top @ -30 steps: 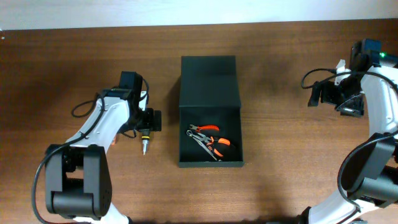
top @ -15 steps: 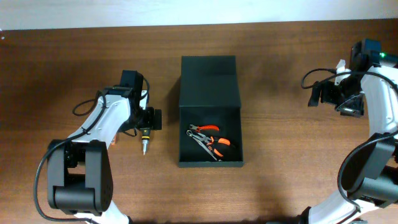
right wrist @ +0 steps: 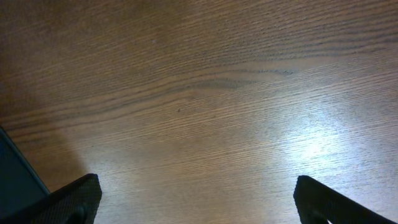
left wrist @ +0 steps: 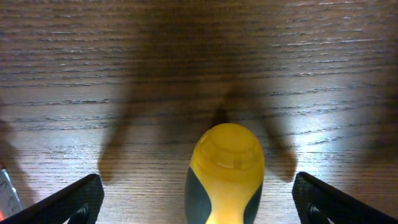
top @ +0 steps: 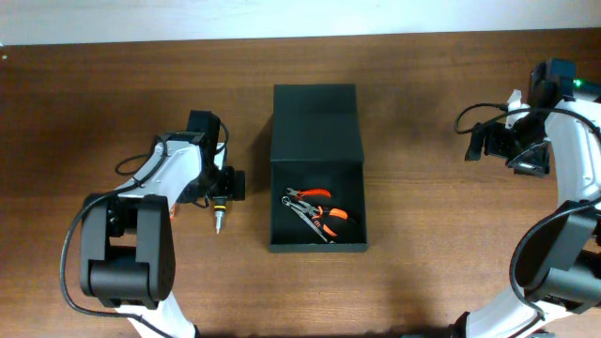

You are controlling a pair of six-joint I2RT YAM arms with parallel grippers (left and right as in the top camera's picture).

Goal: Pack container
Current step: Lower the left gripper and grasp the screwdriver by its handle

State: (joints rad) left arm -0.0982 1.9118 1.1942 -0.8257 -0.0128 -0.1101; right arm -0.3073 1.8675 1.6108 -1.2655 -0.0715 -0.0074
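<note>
One dark wood-grain table (top: pixel 423 272) is bounded by a pale strip (top: pixel 282 17) along the top edge — the container (top: pixel 316 127) lies open at centre frame. The left gripper (left wrist: pixel 199 202) is spread astride an ungrasped screwdriver (left wrist: pixel 227 155), and the right gripper (right wrist: pixel 199 202) is spread over bare wood.

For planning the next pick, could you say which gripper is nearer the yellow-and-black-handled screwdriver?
Left. The left gripper hangs open over the screwdriver; the right gripper is far beyond the matte black container.
</note>
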